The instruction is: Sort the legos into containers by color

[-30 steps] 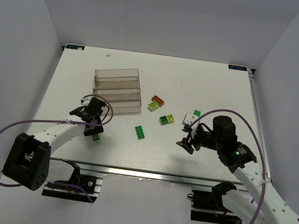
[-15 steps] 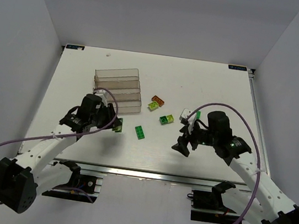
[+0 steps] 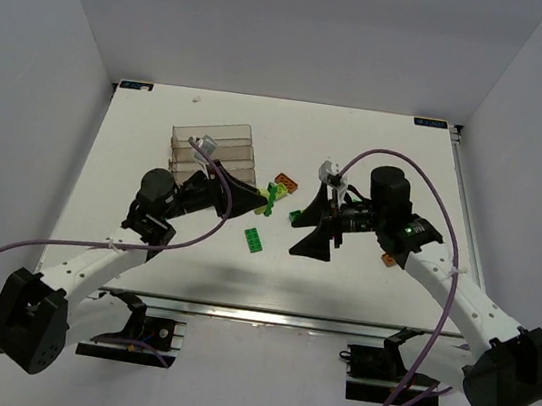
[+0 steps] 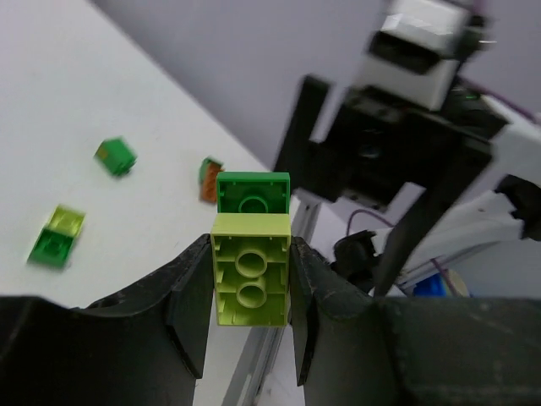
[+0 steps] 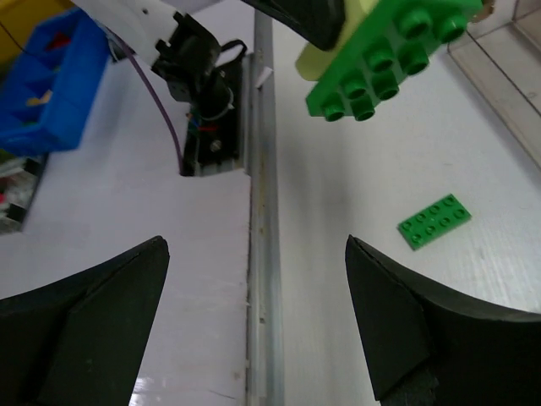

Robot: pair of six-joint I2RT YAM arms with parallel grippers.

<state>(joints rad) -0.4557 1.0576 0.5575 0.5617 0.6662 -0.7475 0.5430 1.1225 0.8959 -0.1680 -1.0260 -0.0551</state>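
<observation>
Left claw [image 4: 249, 262] pinches a lime brick [image 4: 250, 292] by its long sides. The brick's length runs out past the fingertips and a green brick [image 4: 253, 193] is attached to it. Both hang above open bench [image 3: 360, 145] just right of the containers [image 3: 213, 149]. Right claw [image 5: 255, 254] gapes wide and empty, facing them.

Centre of the left wrist view: a lime yellow-green brick [image 4: 250, 279] with a green brick [image 4: 253, 193] above it, and black fingers [image 4: 182, 313] on either side. At left on the white table [image 4: 101, 85] are a small green brick [image 4: 115, 156] and a green-and-lime pair [image 4: 210, 179]. In the right wrist view, a flat green plate [image 5: 434, 222] with two rows of studs sits at right, and a blue bin [image 5: 42, 93] at upper left. From above, purple cables [image 3: 1, 256], white arms [image 3: 91, 264], clear containers [image 3: 213, 149].
</observation>
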